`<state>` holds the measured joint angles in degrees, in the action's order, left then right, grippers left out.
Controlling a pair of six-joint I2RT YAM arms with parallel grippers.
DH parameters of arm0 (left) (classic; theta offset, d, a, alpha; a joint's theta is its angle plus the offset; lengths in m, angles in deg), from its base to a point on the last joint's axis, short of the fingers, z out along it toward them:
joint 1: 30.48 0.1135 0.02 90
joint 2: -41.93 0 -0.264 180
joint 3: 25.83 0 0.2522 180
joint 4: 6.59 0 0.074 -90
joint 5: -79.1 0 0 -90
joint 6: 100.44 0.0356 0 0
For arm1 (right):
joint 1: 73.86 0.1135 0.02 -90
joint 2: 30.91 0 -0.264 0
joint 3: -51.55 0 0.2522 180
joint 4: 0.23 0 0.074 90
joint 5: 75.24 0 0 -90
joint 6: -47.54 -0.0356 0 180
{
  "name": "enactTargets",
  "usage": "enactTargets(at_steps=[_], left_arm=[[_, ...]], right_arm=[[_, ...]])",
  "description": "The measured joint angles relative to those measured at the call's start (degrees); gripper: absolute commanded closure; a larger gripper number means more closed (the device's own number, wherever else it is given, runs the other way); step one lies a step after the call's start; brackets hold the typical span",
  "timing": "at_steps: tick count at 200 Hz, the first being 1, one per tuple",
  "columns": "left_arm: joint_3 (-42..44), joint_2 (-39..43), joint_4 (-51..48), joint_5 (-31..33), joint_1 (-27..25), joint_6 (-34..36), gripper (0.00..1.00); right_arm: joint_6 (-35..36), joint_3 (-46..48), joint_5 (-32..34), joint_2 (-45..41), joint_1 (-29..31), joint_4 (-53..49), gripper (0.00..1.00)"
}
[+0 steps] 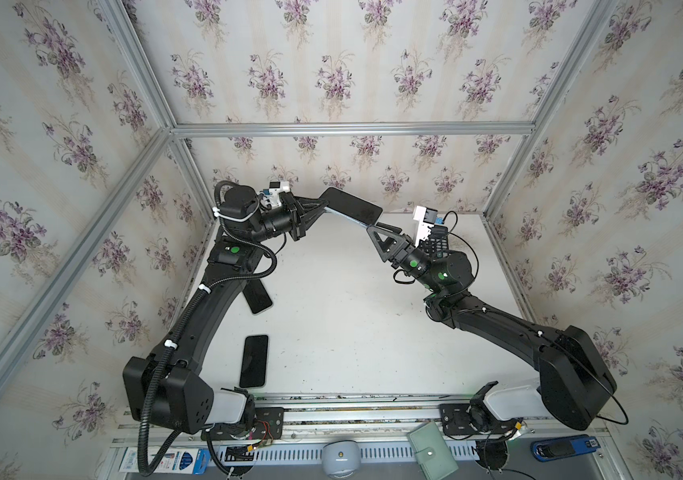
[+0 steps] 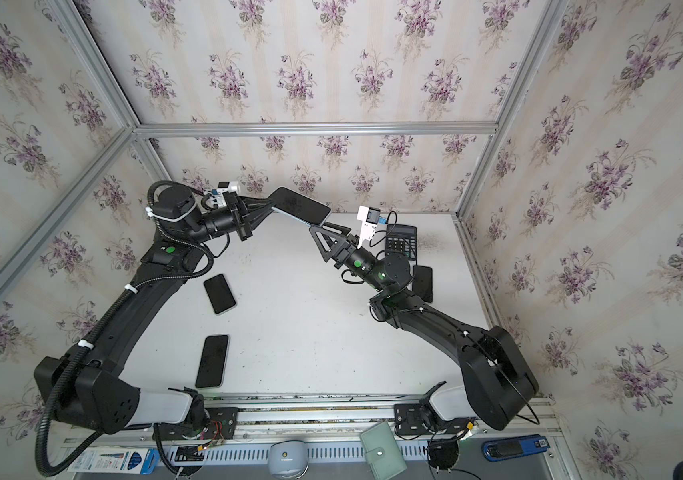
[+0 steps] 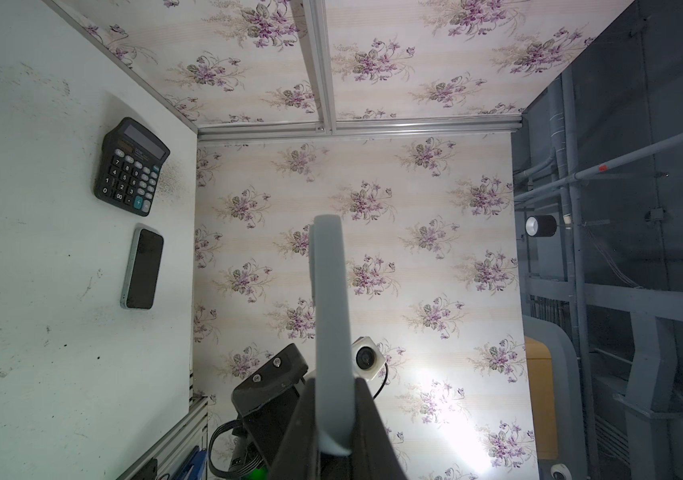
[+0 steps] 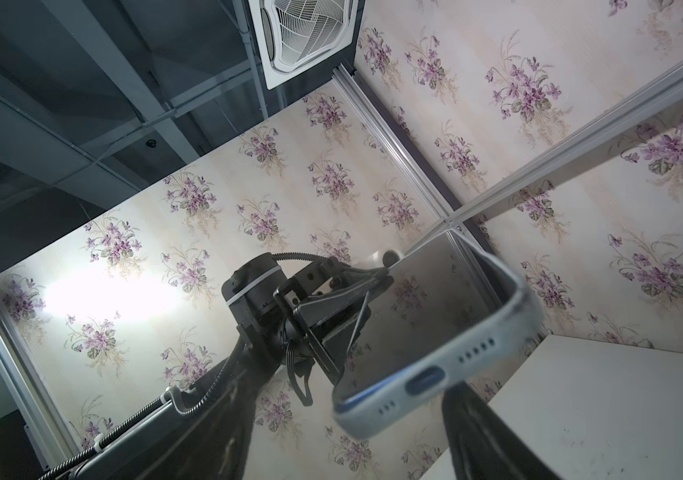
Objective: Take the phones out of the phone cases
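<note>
The phone (image 1: 352, 203) (image 2: 302, 203), its black screen facing up, hangs in the air over the back of the table in both top views. It sits in a pale grey-blue phone case (image 4: 435, 374) (image 3: 329, 291). My left gripper (image 1: 323, 206) (image 2: 271, 204) (image 3: 333, 382) is shut on one short end of the case. My right gripper (image 1: 377, 228) (image 2: 319, 227) (image 4: 352, 399) stands open at the charging-port end. That end lies between its spread fingers, with a gap showing on one side.
Two more phones (image 1: 254, 360) (image 2: 219, 293) lie on the white table (image 1: 352, 324) near the left arm, another phone (image 2: 422, 282) (image 3: 142, 268) beside the right arm. A black calculator (image 2: 401, 242) (image 3: 131, 166) sits at the back right. A green wallet (image 1: 433, 455) lies at the front rail.
</note>
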<state>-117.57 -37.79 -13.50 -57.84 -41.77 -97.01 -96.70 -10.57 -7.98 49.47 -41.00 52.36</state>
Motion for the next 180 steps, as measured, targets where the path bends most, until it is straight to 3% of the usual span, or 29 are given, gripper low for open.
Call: enactTargets(at_steps=[58, 103, 136, 180], left_arm=[[1.0, 0.1, 0.5, 0.2, 0.0, -0.5, 1.00], [1.1, 0.1, 0.7, 1.2, 0.0, -0.5, 1.00], [1.1, 0.1, 0.7, 1.8, 0.0, -0.5, 1.00], [1.1, 0.2, 0.7, 1.9, -0.3, -0.3, 1.00]], right_arm=[[-3.2, -1.8, 0.8, 2.2, 0.0, 1.1, 0.54], [-4.5, -0.9, 0.9, 2.1, 0.9, 1.4, 0.59], [-4.9, -0.1, 1.0, 2.1, 1.4, 1.7, 0.67], [-5.0, 0.9, 2.0, 2.3, 1.4, 2.1, 0.65]])
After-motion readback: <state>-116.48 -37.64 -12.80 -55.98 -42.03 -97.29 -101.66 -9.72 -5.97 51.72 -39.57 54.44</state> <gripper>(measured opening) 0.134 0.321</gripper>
